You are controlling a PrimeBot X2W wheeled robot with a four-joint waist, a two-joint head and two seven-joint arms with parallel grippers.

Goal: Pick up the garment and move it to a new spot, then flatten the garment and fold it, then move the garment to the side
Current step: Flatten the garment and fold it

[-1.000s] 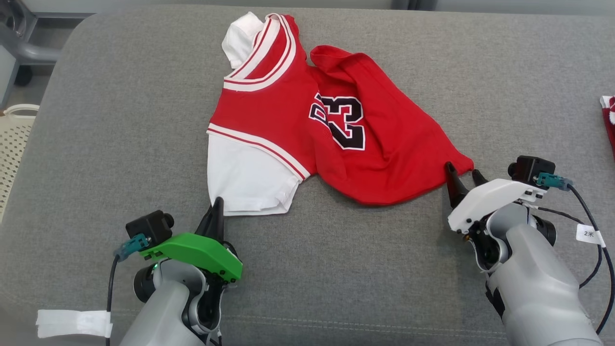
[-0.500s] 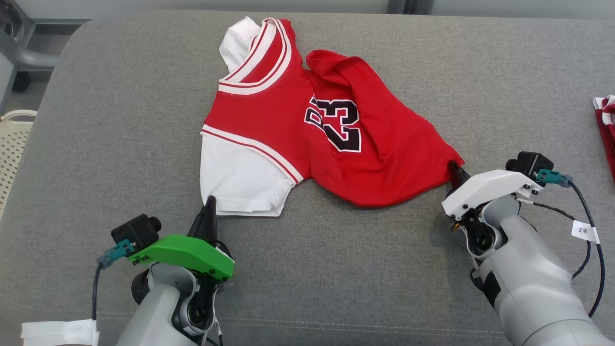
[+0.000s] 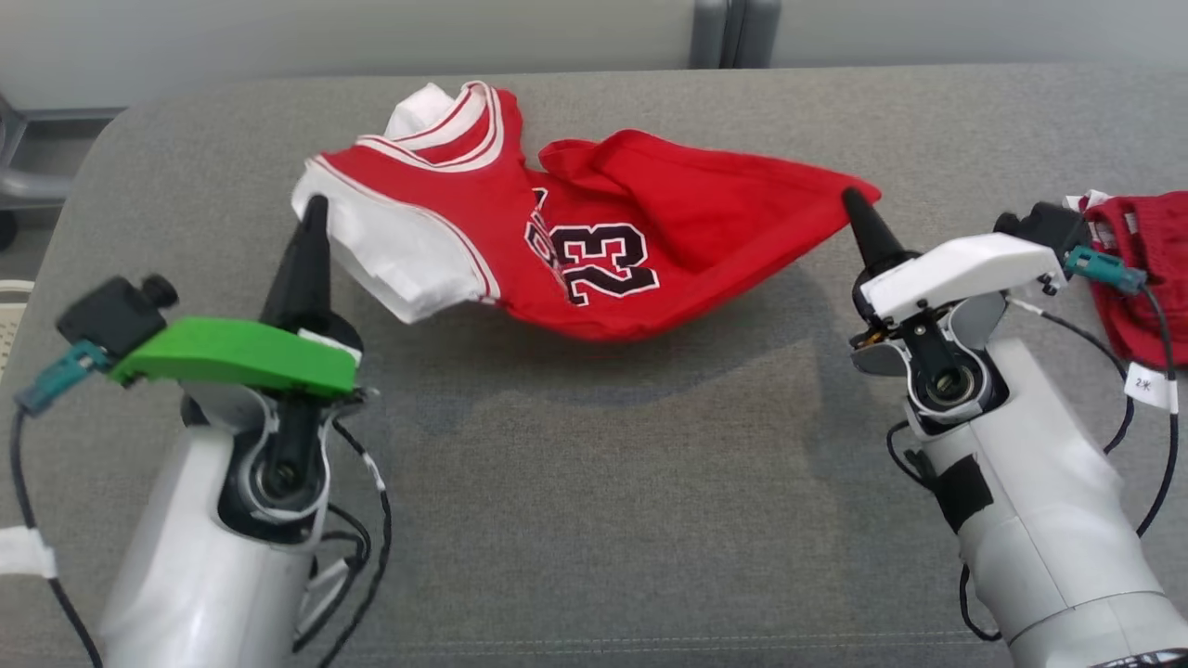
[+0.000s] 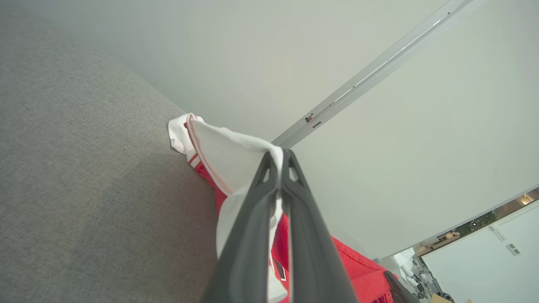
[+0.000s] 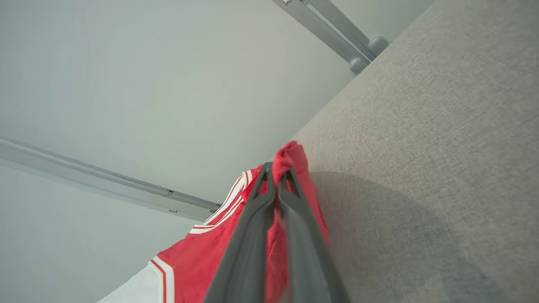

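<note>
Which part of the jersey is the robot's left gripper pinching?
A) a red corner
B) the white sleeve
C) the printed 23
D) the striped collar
B: the left gripper is shut on the edge of the white sleeve of the jersey, as its wrist view shows white cloth between the fingers. The right gripper is the one that pinches a red corner.

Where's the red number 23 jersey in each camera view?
Head view: jersey upper centre, stretched left to right.
Left wrist view: centre, white sleeve pinched in the jaws.
Right wrist view: centre to lower left, red corner in the jaws.
Shared landmark: grey cushion.
</note>
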